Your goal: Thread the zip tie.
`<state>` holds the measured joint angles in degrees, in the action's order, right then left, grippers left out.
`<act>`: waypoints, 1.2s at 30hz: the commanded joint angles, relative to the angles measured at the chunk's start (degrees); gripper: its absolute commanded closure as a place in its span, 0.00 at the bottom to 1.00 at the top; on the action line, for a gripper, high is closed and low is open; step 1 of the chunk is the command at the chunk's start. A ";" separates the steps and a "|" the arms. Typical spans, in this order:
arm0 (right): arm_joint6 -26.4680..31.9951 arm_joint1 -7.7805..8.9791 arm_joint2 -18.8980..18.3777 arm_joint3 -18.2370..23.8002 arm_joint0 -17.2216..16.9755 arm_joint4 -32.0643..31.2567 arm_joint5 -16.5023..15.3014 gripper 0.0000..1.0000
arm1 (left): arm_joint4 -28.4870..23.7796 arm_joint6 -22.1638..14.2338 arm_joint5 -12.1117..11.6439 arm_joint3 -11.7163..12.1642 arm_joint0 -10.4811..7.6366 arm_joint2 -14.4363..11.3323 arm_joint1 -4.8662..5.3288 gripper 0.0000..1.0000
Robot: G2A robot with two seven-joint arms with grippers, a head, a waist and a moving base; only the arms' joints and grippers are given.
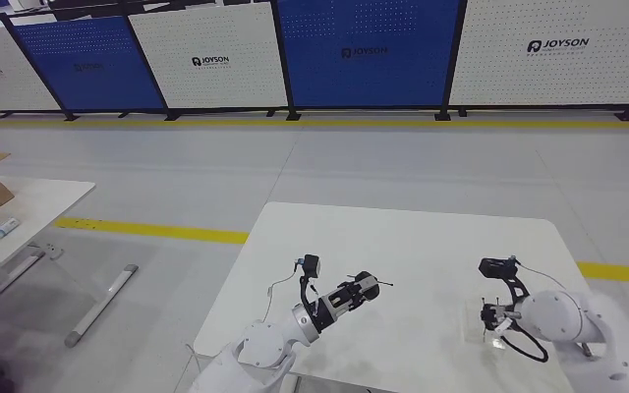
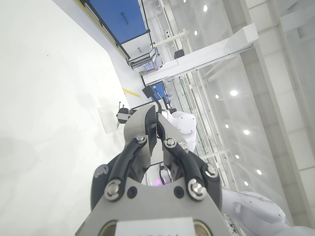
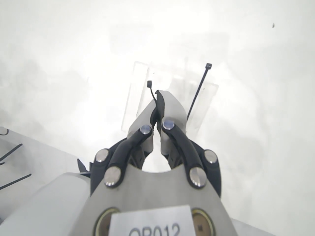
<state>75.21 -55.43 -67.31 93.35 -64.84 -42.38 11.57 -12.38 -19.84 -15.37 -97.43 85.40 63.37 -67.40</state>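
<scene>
Our right gripper (image 3: 157,94) pinches a zip tie (image 3: 149,84); at its nine o'clock, our left gripper (image 2: 154,109) clamps a thin strip (image 1: 385,284).

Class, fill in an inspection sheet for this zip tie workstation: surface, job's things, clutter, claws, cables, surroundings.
Surface: white table, one small dark speck.
Job's things: held zip tie, its head clear of the fingertips; second zip tie tilted, rising from a clear plate.
Clutter: spare zip ties lying on a grey surface.
Claws: right claw shut on the held zip tie; left claw shut, with a thin dark strip at its tip that cannot be identified.
Cables: thin cable by the left arm; black cable looped at the right arm.
Surroundings: blue and white panels, yellow floor line, another table.
</scene>
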 commanded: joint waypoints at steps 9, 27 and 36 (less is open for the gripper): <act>-14.89 1.01 -10.82 9.11 -11.33 6.68 -0.73 1.00 | 0.00 0.00 0.00 0.00 0.00 0.00 0.00 1.00; -20.73 0.70 -11.13 9.52 -13.29 9.80 -3.06 1.00 | 0.00 0.00 0.00 0.00 0.00 0.00 0.00 1.00; -48.55 -0.52 -14.15 20.07 -27.62 14.40 -2.25 1.00 | 0.00 0.00 0.00 0.00 0.00 0.00 0.00 1.00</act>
<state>30.07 -55.81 -82.11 112.80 -90.90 -27.55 9.63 -12.38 -19.84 -15.37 -97.43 85.40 63.37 -67.40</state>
